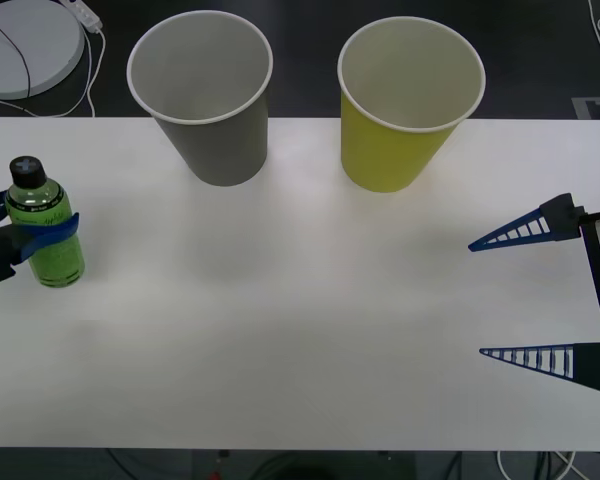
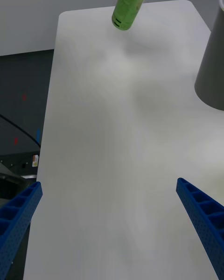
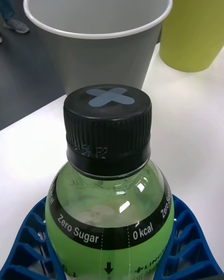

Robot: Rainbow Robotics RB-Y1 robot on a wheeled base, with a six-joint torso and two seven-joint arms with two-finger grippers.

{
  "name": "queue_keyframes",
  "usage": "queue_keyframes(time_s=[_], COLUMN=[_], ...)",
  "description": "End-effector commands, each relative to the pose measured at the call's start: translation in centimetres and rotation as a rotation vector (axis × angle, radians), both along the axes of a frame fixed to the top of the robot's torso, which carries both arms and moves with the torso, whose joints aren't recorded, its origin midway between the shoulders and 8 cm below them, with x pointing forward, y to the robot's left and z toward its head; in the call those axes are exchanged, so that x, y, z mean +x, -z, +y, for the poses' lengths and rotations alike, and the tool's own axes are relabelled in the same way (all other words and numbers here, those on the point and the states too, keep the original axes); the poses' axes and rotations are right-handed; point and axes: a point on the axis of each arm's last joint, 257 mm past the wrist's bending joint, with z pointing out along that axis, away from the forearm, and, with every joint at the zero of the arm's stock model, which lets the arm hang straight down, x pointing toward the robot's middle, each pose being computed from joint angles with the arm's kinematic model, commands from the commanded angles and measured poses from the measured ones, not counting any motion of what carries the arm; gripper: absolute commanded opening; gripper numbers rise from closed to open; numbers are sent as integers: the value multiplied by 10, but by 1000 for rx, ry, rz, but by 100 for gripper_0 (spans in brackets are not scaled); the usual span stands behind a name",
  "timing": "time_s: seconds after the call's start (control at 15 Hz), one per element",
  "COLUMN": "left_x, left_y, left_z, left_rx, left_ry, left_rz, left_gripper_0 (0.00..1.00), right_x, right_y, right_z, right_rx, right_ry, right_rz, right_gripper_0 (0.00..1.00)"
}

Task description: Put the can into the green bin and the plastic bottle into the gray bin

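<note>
The left pincer (image 1: 15, 238) clamps the plastic bottle (image 1: 45, 235) at mid-body, its ribbed fingers (image 3: 32, 242) wrapping the label; the gray bin (image 1: 205, 95) stands just beyond; the bottle looks light, smooth, squeezable, so gripping below the shoulder seems safest; its base is hidden; the right pincer (image 1: 500, 298) gapes empty, well apart.

Right gripper (image 1: 476, 297): two blue ribbed triangular fingers (image 1: 525, 232), open lattice cells, tapered to thin tips; mounted on black wrist block at right edge, white lettering and greenish panel visible on it. Left gripper (image 1: 42, 234): same blue ribbed plastic, curved finger (image 1: 52, 232) band, black housing behind at far left edge. Wrist views showed honeycomb-like blue ribbing (image 3: 186, 242).
</note>
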Motion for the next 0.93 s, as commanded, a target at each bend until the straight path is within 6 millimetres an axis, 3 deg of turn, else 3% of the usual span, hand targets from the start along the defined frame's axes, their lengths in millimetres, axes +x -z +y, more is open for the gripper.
queue_keyframes(time_s=[0.07,0.93], left_x=[8,26], left_y=[-12,-73], left_z=[1,-30], left_rx=[31,94], left_ry=[6,116], left_rz=[-24,-21], left_gripper_0=[0,0], right_x=[0,0], right_y=[0,0], right_z=[0,0], right_rx=[0,0], right_ry=[0,0], right_rz=[0,0], right_gripper_0=[100,100])
